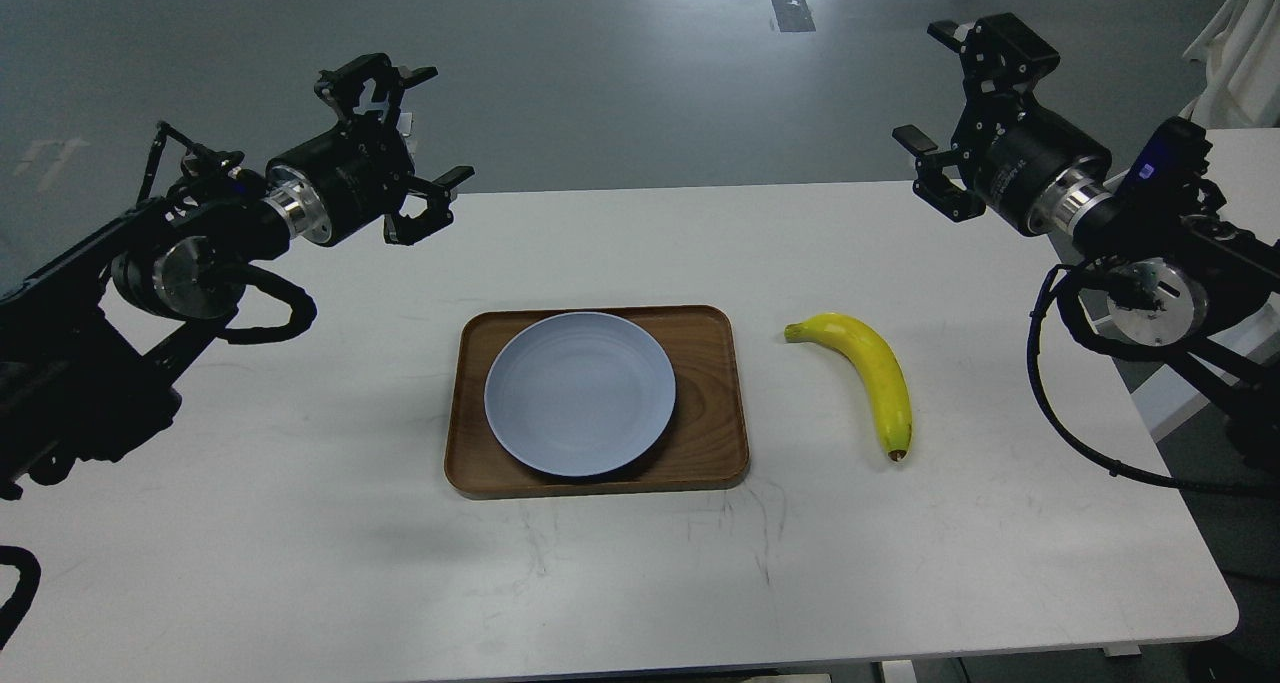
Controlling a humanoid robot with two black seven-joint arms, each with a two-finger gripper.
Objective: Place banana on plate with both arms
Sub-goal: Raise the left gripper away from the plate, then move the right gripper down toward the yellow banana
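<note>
1. Yellow and curved, the banana (865,373) lies flat on the white table (300,563), to the right of the wooden tray (715,403) and apart from it; its greenish stem end points toward the tray and its dark tip toward the table's near edge.
2. We see the pale blue-grey plate (580,393) sitting inside the tray, shifted toward the tray's left half, with nothing on it.
3. Our left gripper (425,128) hangs above the far left part of the table, well apart from the tray and the banana. Its two fingers are spread wide and hold nothing.
4. Our right gripper (930,88) hangs above the far right part of the table, beyond the banana and well clear of it. Its fingers are likewise spread wide, with nothing between them.
5. We note black cables looping from both arms: one beside the left forearm, another hanging down at the table's right edge.
6. Beyond the table we see a grey floor (600,63).
</note>
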